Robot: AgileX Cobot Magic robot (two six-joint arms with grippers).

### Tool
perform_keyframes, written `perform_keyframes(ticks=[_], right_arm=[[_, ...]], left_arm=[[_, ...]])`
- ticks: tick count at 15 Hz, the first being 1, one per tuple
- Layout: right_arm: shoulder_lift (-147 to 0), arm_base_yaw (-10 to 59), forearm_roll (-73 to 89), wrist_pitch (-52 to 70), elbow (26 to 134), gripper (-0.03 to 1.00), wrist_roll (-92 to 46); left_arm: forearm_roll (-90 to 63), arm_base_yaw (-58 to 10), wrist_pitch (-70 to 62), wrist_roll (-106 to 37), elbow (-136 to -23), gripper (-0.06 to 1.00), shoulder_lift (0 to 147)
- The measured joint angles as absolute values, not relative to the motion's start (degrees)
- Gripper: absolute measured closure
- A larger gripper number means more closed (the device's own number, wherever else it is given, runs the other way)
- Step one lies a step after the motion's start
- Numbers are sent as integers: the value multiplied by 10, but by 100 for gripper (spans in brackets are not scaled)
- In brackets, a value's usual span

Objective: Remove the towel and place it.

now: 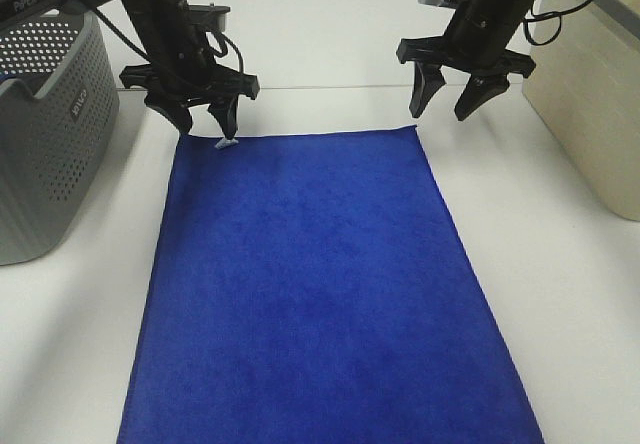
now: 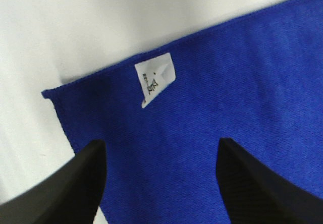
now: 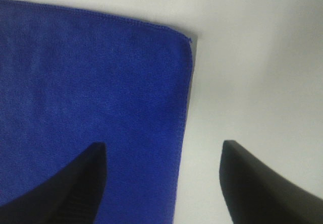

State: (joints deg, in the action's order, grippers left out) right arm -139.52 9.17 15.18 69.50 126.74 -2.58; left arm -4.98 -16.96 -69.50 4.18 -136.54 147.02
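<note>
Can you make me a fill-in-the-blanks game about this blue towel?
The large royal-blue plush towel lies flat on a ____ table.
The left black tool hovers over the towel corner bearing a small white ____.
The right black tool has its jaws ____.
The perforated plastic basket beside the towel is coloured ____.
Missing words: white, tag, open, grey.

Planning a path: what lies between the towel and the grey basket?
Only bare white table separates the towel from the basket; the exterior high view shows it.
</note>
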Motion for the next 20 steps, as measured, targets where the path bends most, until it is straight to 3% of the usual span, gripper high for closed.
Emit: perform_keyframes(ticks=[8,20], right_arm=[[-1408,92,158,695,1267,33,-29],[-1431,92,159,614,1274,33,-42]], left_arm=[[-38,-141,-696,61,-1365,27,1493],[-61,-127,-696,61,-1365,26,1519]])
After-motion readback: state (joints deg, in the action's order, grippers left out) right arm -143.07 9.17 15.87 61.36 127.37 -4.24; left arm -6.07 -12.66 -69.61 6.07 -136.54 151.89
